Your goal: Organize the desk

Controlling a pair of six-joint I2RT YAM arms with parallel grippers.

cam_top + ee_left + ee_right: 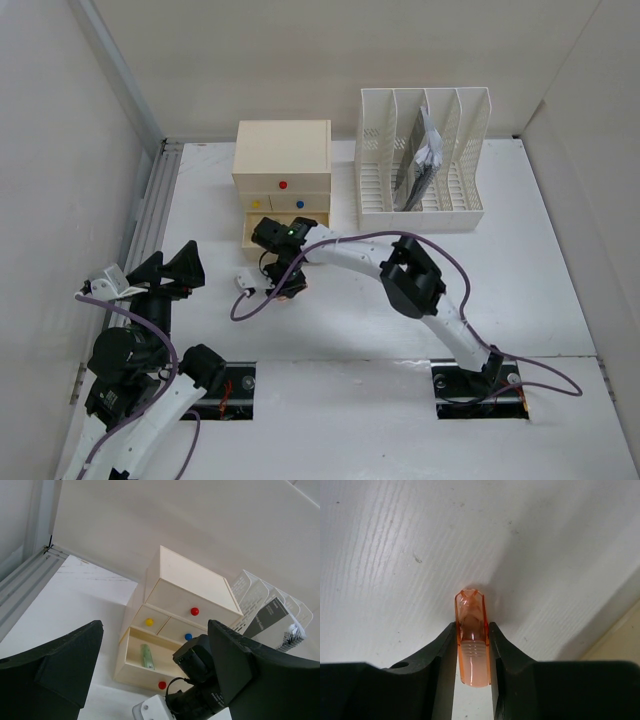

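My right gripper (471, 626) is shut on a small translucent orange marker (470, 605), which lies on the white desk (395, 555). Both fingers press its sides and its far end sticks out past the fingertips. From above, that gripper (285, 285) points down at the desk (500, 290) just in front of the cream drawer box (282, 165). My left gripper (170, 270) hangs open and holds nothing at the near left, aimed at the drawer box (190, 590). In its own view the left gripper (155, 680) frames the right arm's wrist (200, 680).
The drawer box's bottom drawer (135, 672) stands pulled out with a green stick (146, 656) inside. A white slotted file rack (420, 160) holding dark papers stands at the back right. Pale walls close in the left, back and right sides.
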